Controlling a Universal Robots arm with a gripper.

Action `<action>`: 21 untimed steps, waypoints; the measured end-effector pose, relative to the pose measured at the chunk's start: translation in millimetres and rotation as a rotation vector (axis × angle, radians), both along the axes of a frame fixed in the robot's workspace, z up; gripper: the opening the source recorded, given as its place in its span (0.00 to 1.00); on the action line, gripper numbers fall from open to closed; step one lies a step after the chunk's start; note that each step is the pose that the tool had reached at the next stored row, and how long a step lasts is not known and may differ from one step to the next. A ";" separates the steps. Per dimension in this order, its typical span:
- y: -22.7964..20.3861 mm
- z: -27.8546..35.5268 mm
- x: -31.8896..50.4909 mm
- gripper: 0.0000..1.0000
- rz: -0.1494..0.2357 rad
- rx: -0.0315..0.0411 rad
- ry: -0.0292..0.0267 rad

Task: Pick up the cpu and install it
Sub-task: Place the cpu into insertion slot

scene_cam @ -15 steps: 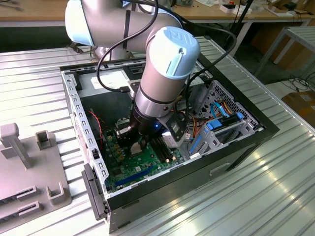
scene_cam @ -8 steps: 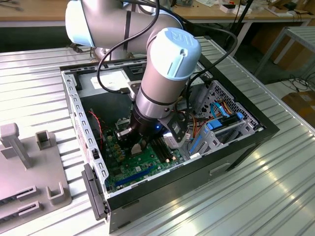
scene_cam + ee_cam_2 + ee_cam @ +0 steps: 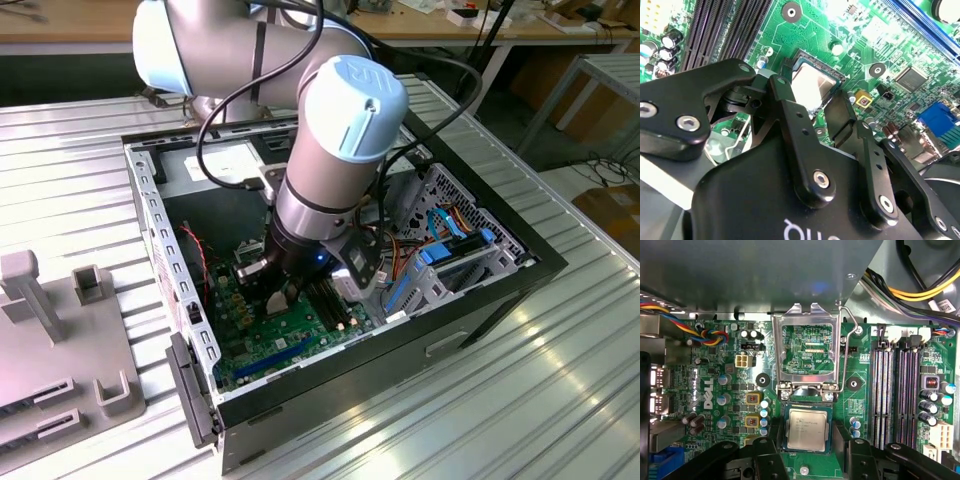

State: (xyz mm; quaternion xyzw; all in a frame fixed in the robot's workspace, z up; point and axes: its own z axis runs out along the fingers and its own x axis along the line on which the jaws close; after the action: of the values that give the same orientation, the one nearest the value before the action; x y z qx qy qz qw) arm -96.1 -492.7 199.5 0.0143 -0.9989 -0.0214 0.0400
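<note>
First wrist view: the cpu point(image 3: 808, 429) lies flat in the dark socket point(image 3: 807, 403) on the green motherboard point(image 3: 860, 370), its dull silver top facing up and its thin green rim square with the socket edges. The gripper point(image 3: 807, 427) straddles it with its jaws spread a little wider than the chip. The black fingers point(image 3: 842, 435) stand one to each side of the chip, and a sliver of socket edge shows between each finger and the chip's rim, so nothing is clamped. Just beyond the socket, the shiny metal load plate point(image 3: 777, 350) is swung back on its hinge and exposes the board through its square window. Its wire lever point(image 3: 846, 335) is raised alongside. Dark memory slots point(image 3: 895, 390) run in parallel rows near the socket, and a bundle of coloured wires point(image 3: 707, 332) curls on the opposite side.

In the second wrist view the cpu point(image 3: 812, 87) again sits between the two fingers point(image 3: 840, 112) of the gripper point(image 3: 812, 90).

In the exterior view the robot arm point(image 3: 330, 150) reaches down into the open computer case point(image 3: 480, 300), with the gripper point(image 3: 290, 290) low over the motherboard point(image 3: 240, 320). The case rests on a ribbed metal table point(image 3: 540, 400), and a grey fixture block point(image 3: 60, 340) stands well apart at the exterior view's left.
</note>
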 end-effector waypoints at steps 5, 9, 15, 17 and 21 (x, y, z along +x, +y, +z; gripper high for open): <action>1.3 0.0 0.0 0.53 0.000 0.0000 0.0000; 11.2 0.0 0.0 0.53 0.000 0.0001 0.0000; 11.3 -0.3 -0.6 0.53 0.002 0.0000 -0.0001; 11.1 -0.5 -0.7 0.53 0.006 0.0003 -0.0002; 10.4 -0.4 -0.5 0.53 0.023 0.0000 0.0001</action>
State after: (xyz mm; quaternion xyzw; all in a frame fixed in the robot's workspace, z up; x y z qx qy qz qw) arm -96.6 -482.3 199.1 0.0260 -0.9986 -0.0210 0.0403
